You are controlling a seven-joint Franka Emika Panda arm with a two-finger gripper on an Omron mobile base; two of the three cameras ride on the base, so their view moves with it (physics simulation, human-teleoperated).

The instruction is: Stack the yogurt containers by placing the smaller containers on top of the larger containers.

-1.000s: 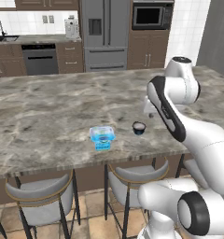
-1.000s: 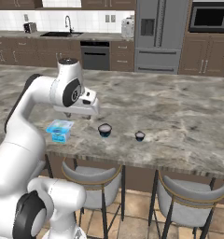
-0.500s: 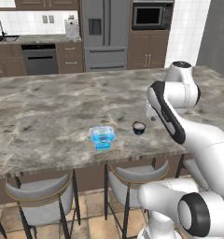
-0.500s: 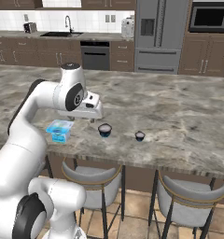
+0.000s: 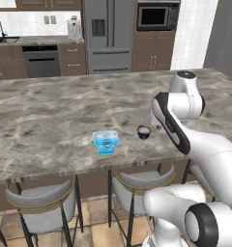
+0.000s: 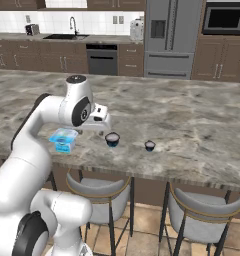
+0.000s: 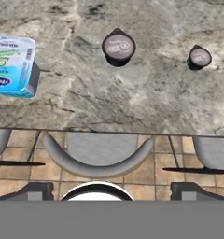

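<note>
The light-blue squarish tub point(image 6: 63, 139) point(image 5: 106, 141) point(image 7: 13, 65) stands near the counter's front edge. Right of it sits the small dark cup point(image 6: 112, 139) point(image 5: 144, 132) point(image 7: 118, 46) with a pale top. Further right is the tiny dark cup point(image 6: 150, 145) point(image 7: 199, 57). My gripper point(image 6: 94, 128) point(image 7: 113, 190) hovers on my side of the small cup, about in line with it, close to the front edge. Its fingertips point(image 7: 39, 189) stand wide apart, open, with nothing between them. It touches none of the containers.
The marble island counter point(image 6: 192, 125) stretches wide behind the containers. Grey bar stools point(image 6: 99, 192) point(image 6: 204, 210) stand under its front edge. Cabinets, a fridge point(image 6: 172, 35) and a sink line the back wall.
The hand has mainly come down, drifting a little to the right. The jaws stayed open and the containers have not moved.
</note>
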